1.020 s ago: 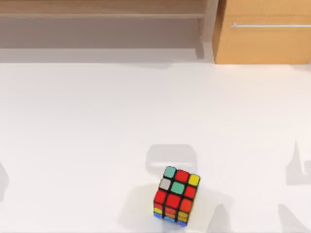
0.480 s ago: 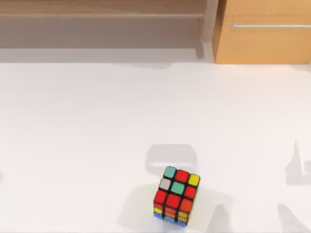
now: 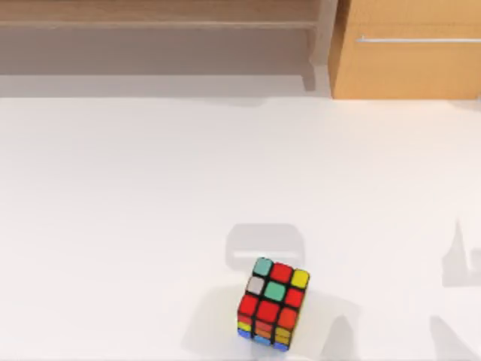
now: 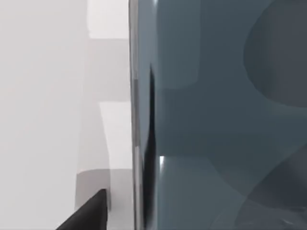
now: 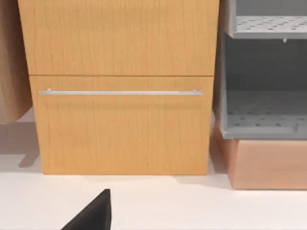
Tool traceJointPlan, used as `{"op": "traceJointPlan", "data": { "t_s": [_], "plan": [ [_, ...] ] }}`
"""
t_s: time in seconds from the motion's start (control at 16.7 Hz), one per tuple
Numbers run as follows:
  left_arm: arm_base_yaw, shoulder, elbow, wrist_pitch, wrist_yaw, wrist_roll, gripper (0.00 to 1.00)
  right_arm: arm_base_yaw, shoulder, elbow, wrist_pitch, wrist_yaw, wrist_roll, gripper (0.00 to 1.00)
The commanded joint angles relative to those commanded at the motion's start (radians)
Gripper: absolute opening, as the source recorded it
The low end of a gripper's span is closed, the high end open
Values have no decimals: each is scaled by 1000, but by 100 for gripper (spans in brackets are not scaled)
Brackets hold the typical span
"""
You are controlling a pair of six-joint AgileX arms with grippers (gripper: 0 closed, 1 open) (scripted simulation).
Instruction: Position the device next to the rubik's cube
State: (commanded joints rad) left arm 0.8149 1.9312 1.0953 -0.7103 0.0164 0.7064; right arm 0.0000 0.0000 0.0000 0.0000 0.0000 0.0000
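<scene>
Top view: rubik's cube [image 3: 273,304] unmoved; shadow at table's [image 3: 135,210] left edge gone since earlier. Left wrist: device [image 4: 220,115] fills lens, grip state can't tell. Placement pending.

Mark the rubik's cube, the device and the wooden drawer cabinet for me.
rubik's cube [image 3: 272,304]: top view, red sticker on its near face.
device [image 4: 220,124]: left wrist view, glossy grey-blue flat face.
wooden drawer cabinet [image 5: 120,129]: right wrist view, lower drawer front below the handle.

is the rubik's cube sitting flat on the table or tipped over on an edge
Flat. In the top view the rubik's cube rests squarely on the white table, its top face level.
</scene>
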Motion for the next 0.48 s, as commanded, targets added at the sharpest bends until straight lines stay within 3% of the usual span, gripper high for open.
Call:
{"op": "traceJointPlan", "data": {
  "t_s": [0.12, 0.48],
  "plan": [
    [0, 0, 0, 0, 0, 0, 100, 0, 0, 0, 0, 0, 0, 100],
    [0, 0, 0, 0, 0, 0, 55, 0, 0, 0, 0, 0, 0, 100]
  ]
}}
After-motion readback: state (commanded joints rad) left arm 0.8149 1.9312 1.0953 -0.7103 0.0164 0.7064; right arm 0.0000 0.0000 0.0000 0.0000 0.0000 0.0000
